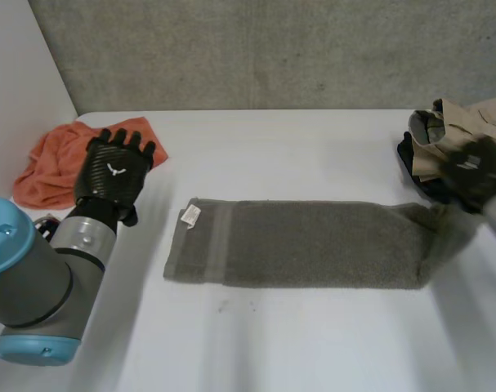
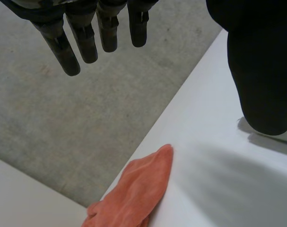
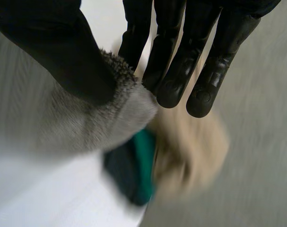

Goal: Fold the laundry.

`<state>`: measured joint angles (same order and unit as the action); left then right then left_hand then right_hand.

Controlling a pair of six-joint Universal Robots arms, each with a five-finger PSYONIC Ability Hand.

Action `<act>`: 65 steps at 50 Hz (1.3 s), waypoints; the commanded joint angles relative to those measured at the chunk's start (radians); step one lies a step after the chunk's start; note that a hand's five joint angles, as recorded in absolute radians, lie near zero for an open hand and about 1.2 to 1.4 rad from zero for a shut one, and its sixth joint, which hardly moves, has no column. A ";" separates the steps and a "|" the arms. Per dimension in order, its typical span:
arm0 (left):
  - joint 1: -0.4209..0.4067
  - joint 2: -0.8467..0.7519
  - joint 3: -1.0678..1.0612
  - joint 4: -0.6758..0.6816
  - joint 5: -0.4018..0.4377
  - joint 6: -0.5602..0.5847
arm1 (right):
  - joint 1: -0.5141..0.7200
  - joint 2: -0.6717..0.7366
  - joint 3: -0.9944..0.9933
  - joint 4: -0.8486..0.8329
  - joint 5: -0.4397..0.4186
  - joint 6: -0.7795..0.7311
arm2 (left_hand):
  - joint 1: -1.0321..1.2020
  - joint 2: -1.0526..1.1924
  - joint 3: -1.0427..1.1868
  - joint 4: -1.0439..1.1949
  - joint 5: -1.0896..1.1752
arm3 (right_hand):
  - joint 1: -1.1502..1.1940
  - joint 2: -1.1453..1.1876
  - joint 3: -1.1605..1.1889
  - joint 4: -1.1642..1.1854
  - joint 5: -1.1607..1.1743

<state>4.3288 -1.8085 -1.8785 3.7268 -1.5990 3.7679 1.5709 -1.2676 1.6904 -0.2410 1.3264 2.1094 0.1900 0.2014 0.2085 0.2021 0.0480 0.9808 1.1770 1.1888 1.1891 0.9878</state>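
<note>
The left hand (image 1: 110, 173) is black, its back covered in a fine woven, carbon-like pattern with a small white mark at the middle. Behind it sits a silver-grey wrist cuff (image 1: 82, 233), then a thick grey cylindrical joint (image 1: 37, 286) closed by rounded light-blue caps (image 1: 4, 237). In the left wrist view its fingers (image 2: 84, 35) are slim, segmented black rods with rounded tips and a dull, dusty sheen. Its thumb (image 2: 261, 71) is broad, smooth and matte black. The right hand (image 1: 475, 167) is black too. Its fingers (image 3: 178, 66) are glossy with rounded pads, one tip bearing a faint circular imprint, and its thumb (image 3: 53, 47) is thick and matte.
</note>
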 commanded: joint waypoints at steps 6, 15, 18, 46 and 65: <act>0.040 0.049 -0.034 -0.021 0.001 -0.033 | 0.661 0.241 -0.219 -0.251 -0.159 0.067 | -0.015 -0.027 -0.034 -0.028 -0.048 | 0.415 0.219 0.207 0.207 0.234; 0.040 0.048 -0.047 -0.022 0.002 -0.039 | 0.775 0.450 -0.319 -0.264 -0.293 0.075 | -0.015 -0.027 -0.034 -0.028 -0.048 | -0.055 -0.251 -0.263 -0.263 -0.236; 0.040 0.044 -0.042 -0.021 0.004 -0.039 | 0.768 0.410 -0.311 -0.262 -0.242 0.109 | -0.015 -0.027 -0.034 -0.028 -0.048 | -0.806 -1.003 -1.014 -1.015 -0.988; -0.175 -0.034 0.050 -0.016 -0.009 -0.039 | 0.405 0.191 -0.005 0.081 0.025 0.571 | -0.015 -0.027 -0.034 -0.028 -0.048 | -0.441 -0.637 -0.649 -0.649 -0.623; -0.169 0.017 0.025 -0.024 -0.012 -0.037 | 0.461 0.112 -0.121 0.043 0.243 0.163 | -0.015 -0.027 -0.034 -0.028 -0.048 | 0.415 0.219 0.207 0.207 0.234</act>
<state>4.1526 -1.8185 -1.8408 3.7053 -1.6102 3.7287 1.9019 -1.1449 1.6587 -0.1890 1.4815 2.4964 0.1900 0.2014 0.2085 0.2022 0.0479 0.9168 1.1700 1.1865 1.1884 0.9576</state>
